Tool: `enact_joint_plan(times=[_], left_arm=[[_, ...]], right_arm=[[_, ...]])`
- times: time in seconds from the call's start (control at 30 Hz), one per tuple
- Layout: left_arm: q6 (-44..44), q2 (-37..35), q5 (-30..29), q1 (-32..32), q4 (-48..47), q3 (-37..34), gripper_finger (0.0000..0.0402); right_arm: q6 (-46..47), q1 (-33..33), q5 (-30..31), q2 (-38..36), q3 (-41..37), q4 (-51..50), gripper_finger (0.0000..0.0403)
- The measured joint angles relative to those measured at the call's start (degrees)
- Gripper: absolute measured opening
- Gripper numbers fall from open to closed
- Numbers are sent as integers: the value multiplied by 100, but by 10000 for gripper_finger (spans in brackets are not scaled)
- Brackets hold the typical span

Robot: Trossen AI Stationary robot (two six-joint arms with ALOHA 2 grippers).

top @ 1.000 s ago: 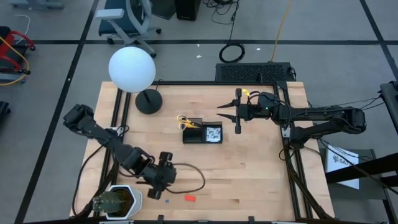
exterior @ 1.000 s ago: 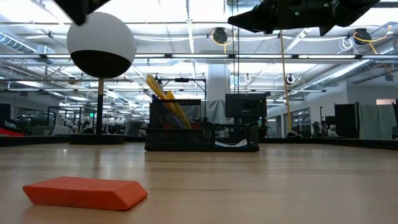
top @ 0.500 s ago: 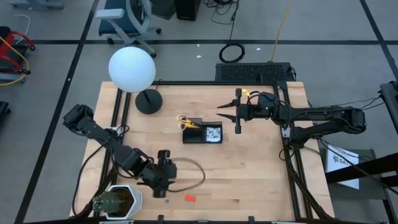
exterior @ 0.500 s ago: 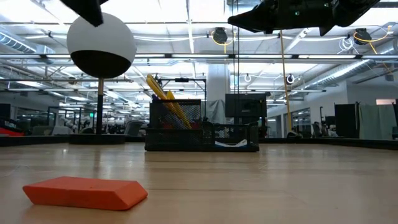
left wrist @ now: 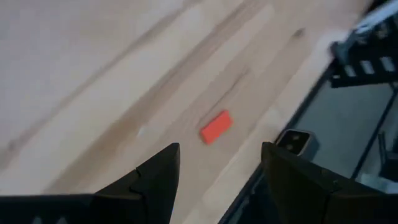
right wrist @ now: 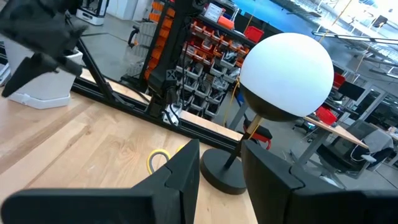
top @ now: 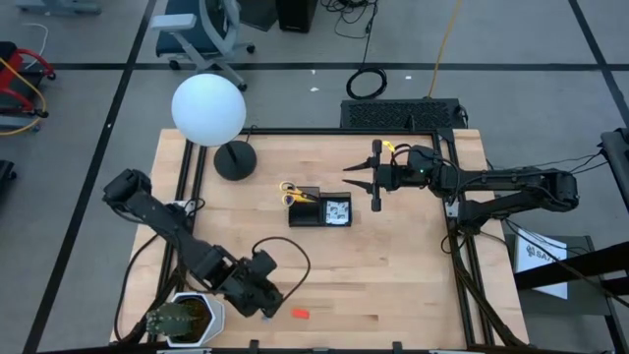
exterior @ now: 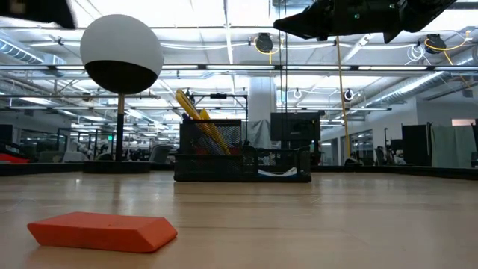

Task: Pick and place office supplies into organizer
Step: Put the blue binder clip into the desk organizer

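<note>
Right now the left gripper (left wrist: 214, 171) is hanging over the table's (top: 393, 265) near edge, fingers spread wide and gripping nothing, with the eraser (left wrist: 216, 127) lying flat just ahead. Small, light and rubbery, it probably wants pinching across its narrow sides. The right gripper (top: 375, 176) is waiting beside the organizer (top: 319, 208), partly open and empty.

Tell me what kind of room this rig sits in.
Probably a robotics lab or workshop in a large open hall. The low view shows a high ceiling with beams and more framed workstations behind the table; the right wrist view shows parts shelving; the high view shows an office chair.
</note>
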Motion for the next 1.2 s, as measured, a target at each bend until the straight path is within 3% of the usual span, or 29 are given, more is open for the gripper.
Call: enact_joint_plan(times=[0.2, 0.37, 0.77, 1.0, 1.2], left_arm=[[-1022, 513, 686, -122, -5, -2, 232], [-1104, 813, 1273, -188, -64, -4, 232], [-1078, 1033, 598, -336, -767, 66, 232], [-1587, 1513, 777, -455, -1859, 970, 232], [-2483, 1677, 282, -507, -1512, 1513, 232]], right_arm=[[2, 0, 0, 0, 0, 0, 112], [2, 0, 0, 0, 0, 0, 112], [2, 0, 0, 0, 0, -2, 112], [1, 0, 0, 0, 0, 0, 109], [2, 0, 0, 0, 0, 0, 111]])
